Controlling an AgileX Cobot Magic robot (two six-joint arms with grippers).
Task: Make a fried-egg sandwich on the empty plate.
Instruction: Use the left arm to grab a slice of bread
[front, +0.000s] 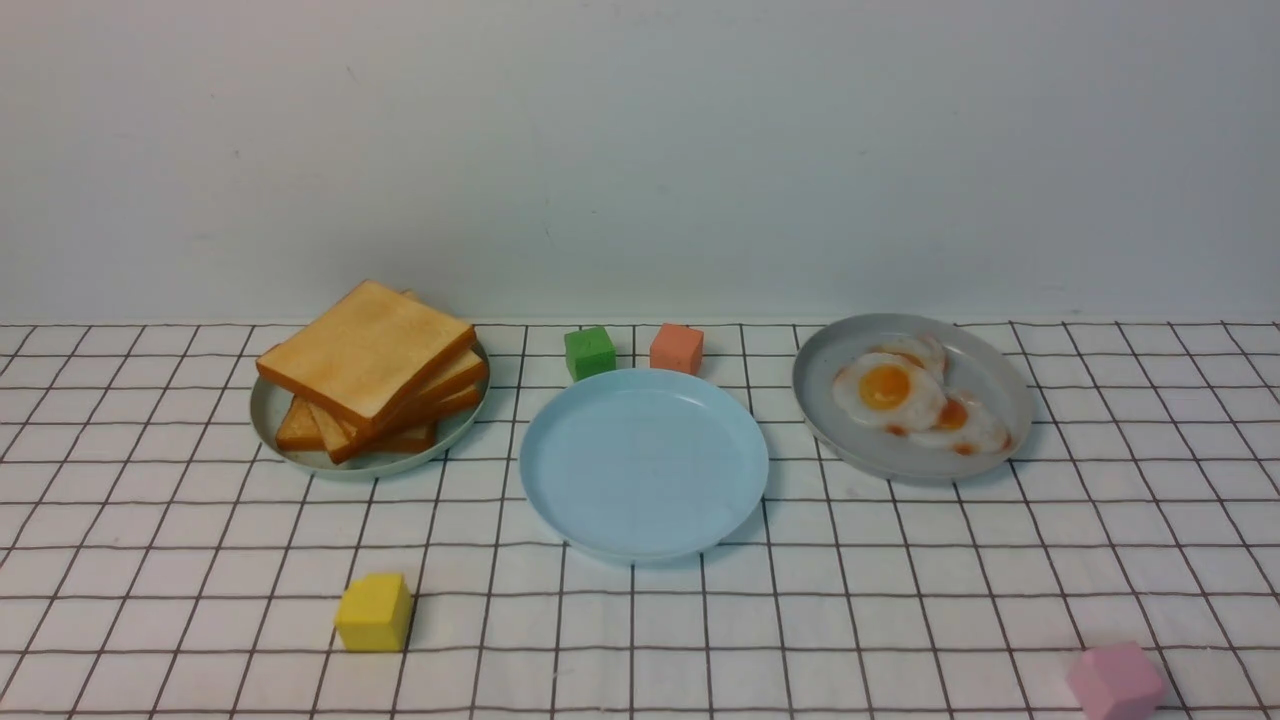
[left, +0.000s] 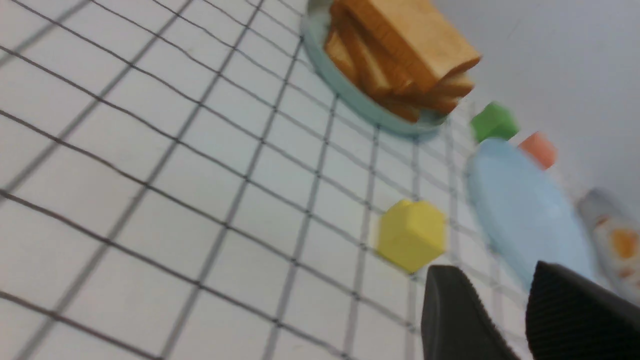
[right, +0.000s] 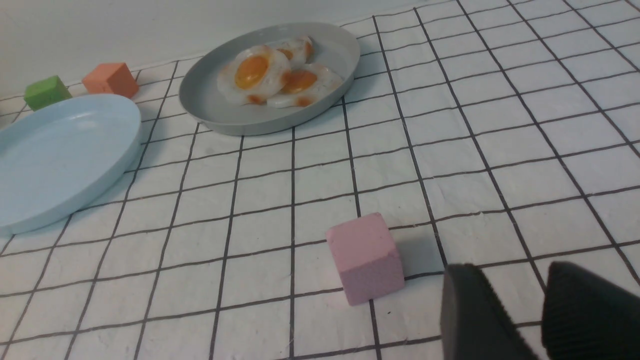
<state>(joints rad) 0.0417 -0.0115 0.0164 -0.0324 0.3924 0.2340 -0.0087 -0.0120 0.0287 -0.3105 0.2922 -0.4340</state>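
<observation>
Empty plate (front: 644, 462), light blue, at the middle of the checked table (front: 900, 600), with nothing on it; no part of the fried-egg sandwich has been laid. To its left is a greenish-grey plate (front: 380, 466) bearing a fanned stack of toast (front: 370, 365). To its right is a grey plate (front: 990, 365) holding overlapping fried eggs (front: 890, 390). A green cube (front: 589, 352) and an orange cube (front: 676, 348) sit just behind the blue plate, a yellow cube (front: 374, 612) lies near the front left, and a pink cube (front: 1115, 682) lies at the front right.

Step in hand, by judgement: the opening one, fetching the bottom slice. The next move calls for the left arm to reach over the yellow cube to the toast stack, take only the top slice by its edges, and lay it flat in the blue plate. The egg then falls to the right arm.

Pose: neither arm shows in the front view, so both appear drawn back at the near edge. The left hand (left: 495, 272) hangs low and tilted over the table near the yellow cube, its view blurred. The right hand (right: 510, 270) sits low beside the pink cube, aimed toward the eggs. Each hand's fingers stand partly apart with a clear gap, gripping nothing.
</observation>
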